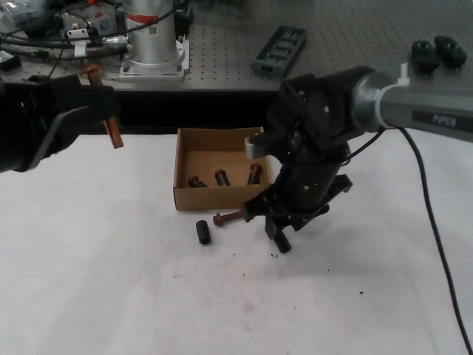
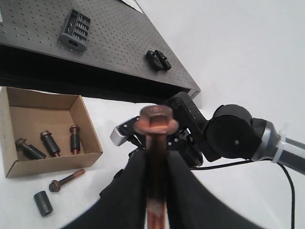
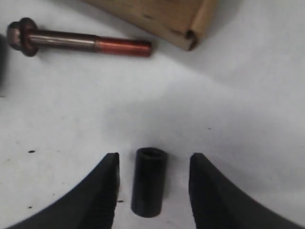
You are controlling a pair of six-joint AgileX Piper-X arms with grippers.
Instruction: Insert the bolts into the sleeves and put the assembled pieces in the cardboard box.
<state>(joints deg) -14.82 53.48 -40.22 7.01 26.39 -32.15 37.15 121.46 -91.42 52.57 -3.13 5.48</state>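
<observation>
My left gripper (image 1: 103,111) is raised above the table's left side, shut on a copper bolt (image 2: 155,125) held head up. My right gripper (image 3: 153,160) is low over the white table, open, with a black sleeve (image 3: 148,183) lying between its fingers and touching neither. In the high view that sleeve (image 1: 284,244) peeks out under the right gripper (image 1: 279,234). A second bolt (image 1: 229,217) and another sleeve (image 1: 203,231) lie loose in front of the cardboard box (image 1: 179,166). Three assembled pieces (image 2: 47,142) rest inside the box (image 2: 90,136).
Behind the white table runs a dark perforated bench with a metal post base (image 1: 151,44), cables, a grey bit tray (image 1: 279,50) and two small black parts (image 1: 440,50). The right arm's cable (image 1: 436,244) trails over the table's right side.
</observation>
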